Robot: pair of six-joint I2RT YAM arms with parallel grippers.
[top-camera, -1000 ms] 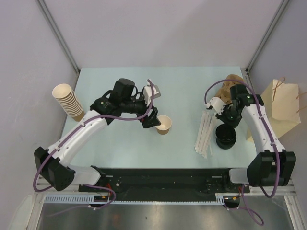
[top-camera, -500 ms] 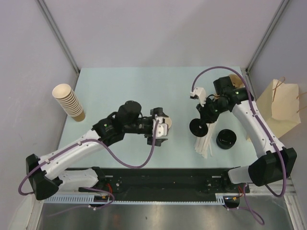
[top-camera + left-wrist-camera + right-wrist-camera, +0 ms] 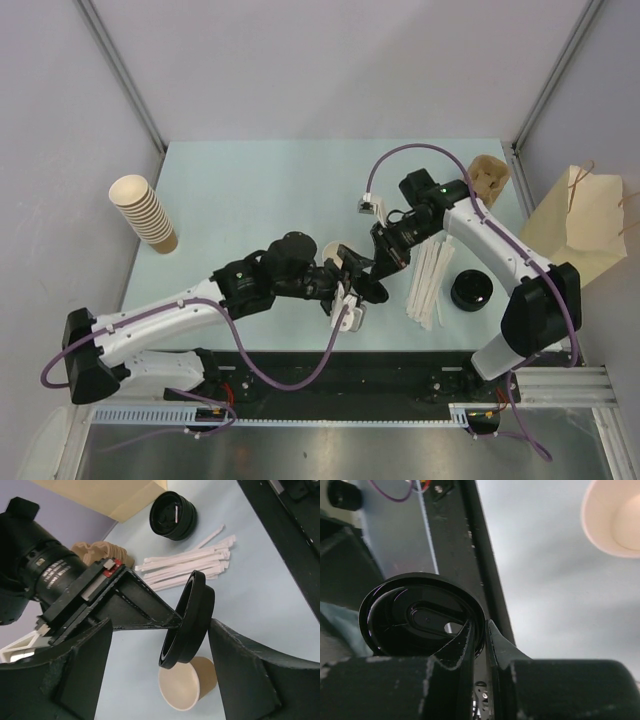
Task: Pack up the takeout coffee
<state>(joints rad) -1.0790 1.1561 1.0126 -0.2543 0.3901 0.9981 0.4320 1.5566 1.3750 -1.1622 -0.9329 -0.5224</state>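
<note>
The small tan paper cup (image 3: 332, 250) sits on the table. In the left wrist view the cup (image 3: 189, 686) lies just beyond my open left fingers, with its pale inside showing. My left gripper (image 3: 352, 296) (image 3: 160, 672) is open and empty. My right gripper (image 3: 386, 262) (image 3: 486, 626) is shut on the rim of a black round lid (image 3: 190, 617) (image 3: 422, 617). It holds the lid tilted between my left fingers, just above the cup and apart from it. The brown pulp carrier tray (image 3: 487, 175) (image 3: 102, 552) lies at the far right.
A tall stack of nested tan cups (image 3: 145, 212) lies at the far left. A stack of black lids (image 3: 470, 290) (image 3: 172, 515) and white wrapped straws (image 3: 430, 280) (image 3: 190, 565) lie at the right. A paper bag (image 3: 585, 225) stands off the table's right edge.
My right gripper picked a black lid from the stack and carried it left to the cup. My left arm swung toward the near edge, its open gripper now by the cup.
</note>
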